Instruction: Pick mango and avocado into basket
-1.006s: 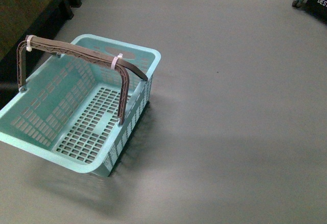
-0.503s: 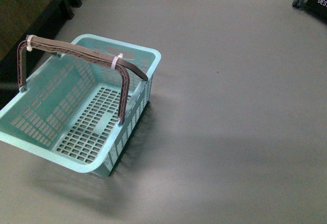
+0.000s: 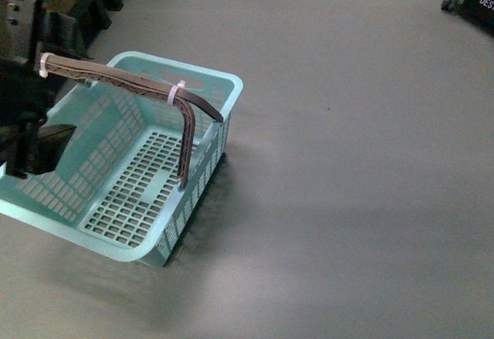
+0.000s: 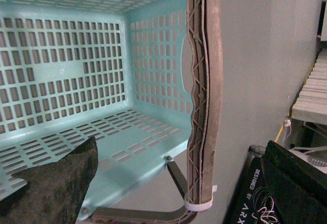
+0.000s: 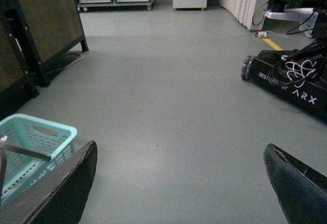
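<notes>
**Fingers (image 4: pixel 56 183) spread on both arms, no fruit in sight**

Left gripper (image 4: pixel 180 145) hangs at the left side of the basket (image 3: pixel 231 84), jaws wide, nothing between them. I'd say it's lined up with the handle. Right gripper (image 5: pixel 180 147), equally wide and empty, sits low off to the side, clear of it. Basket's bare, slotted bottom showing. Its brown handle (image 3: pixel 123 80) stands upright across the opening, the part to grip. Mango, avocado? Neither in any view. Beyond lies open grey floor (image 3: pixel 347 161), a dark cabinet (image 5: pixel 46 25) far left and a black wheeled base (image 5: pixel 291 76) far right.
</notes>
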Robot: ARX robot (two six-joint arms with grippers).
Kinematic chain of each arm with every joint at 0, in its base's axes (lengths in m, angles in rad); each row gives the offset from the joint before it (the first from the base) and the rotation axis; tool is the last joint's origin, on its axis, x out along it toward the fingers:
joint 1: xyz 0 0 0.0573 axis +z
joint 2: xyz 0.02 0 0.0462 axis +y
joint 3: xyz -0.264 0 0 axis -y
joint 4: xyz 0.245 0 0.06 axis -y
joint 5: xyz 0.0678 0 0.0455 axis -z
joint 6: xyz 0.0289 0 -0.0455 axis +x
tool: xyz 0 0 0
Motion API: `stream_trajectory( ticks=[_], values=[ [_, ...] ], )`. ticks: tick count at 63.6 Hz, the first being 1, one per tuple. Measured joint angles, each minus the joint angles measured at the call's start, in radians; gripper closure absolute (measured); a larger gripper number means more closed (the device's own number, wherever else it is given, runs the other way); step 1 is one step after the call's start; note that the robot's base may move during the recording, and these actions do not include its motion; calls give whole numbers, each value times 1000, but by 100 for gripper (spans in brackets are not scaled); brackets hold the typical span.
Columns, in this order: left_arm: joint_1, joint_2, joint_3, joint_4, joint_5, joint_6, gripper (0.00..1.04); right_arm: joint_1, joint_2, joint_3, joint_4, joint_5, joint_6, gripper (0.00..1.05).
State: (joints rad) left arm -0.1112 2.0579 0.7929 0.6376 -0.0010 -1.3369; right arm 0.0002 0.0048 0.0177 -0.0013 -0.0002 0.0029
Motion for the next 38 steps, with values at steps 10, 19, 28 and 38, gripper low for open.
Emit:
stream_trajectory(
  ticks=[10, 19, 28, 38],
  values=[
    [-18, 174, 237, -27, -11, -27, 8, 0, 0, 0, 0, 0, 0, 9],
    [-19, 269, 379, -60, -10, -22, 8, 0, 0, 0, 0, 0, 0, 9],
    [-26, 342, 483, -95, -11, -14, 8, 0, 0, 0, 0, 0, 0, 9],
    [-32, 396, 552, -122, -19, -3, 31, 0, 0, 0, 0, 0, 0, 9]
  ],
)
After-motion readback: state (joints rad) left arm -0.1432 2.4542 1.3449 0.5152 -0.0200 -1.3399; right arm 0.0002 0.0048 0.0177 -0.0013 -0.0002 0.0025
